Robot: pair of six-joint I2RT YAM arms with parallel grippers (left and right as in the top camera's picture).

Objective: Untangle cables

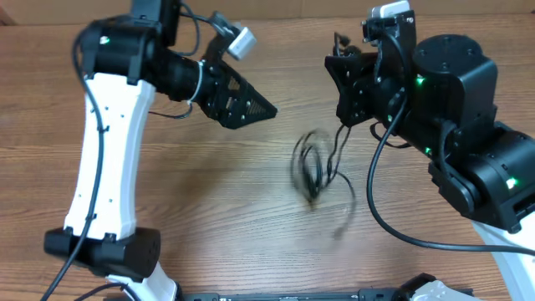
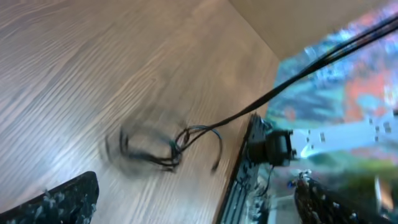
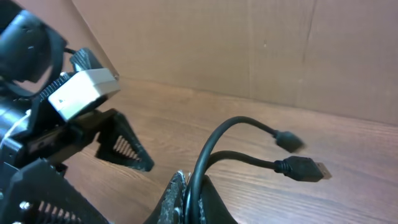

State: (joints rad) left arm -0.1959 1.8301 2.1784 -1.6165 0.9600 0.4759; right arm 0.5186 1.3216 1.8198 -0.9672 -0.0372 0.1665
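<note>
From overhead, the right claw (image 1: 341, 88) is clenching on the cables (image 1: 313, 170), pinching both cords close to their plugs. The rest of the tangle is dangling below it and a little inward, toward the left claw (image 1: 251, 107). The loops are smearing in the picture, and I cannot tell whether they are touching the worktop (image 1: 209, 217). The pinch looks meant to hoist the knot so that its own weight is pulling the loops open. The tangle's long axis is running away from the right claw toward the arm bases, with a loose tail trailing beyond. The left claw is standing released, jaws spread wide and gripping nothing. It is well apart from the tangle but aiming at it, probably waiting to take a strand. In the left wrist view, the tangle is lying ahead of the left claw, between its spread fingers (image 2: 62, 199), with the loops stretching sideways. Two dark strands are climbing from the loops' right side out of the top corner, presumably up to the other claw. In the right wrist view, both cords are emerging from between the closed fingers (image 3: 174, 202) and arching up and over. Their plug ends (image 3: 305, 168) are pointing off to that claw's right, roughly level with the worktop. The left claw is showing off to its left.
</note>
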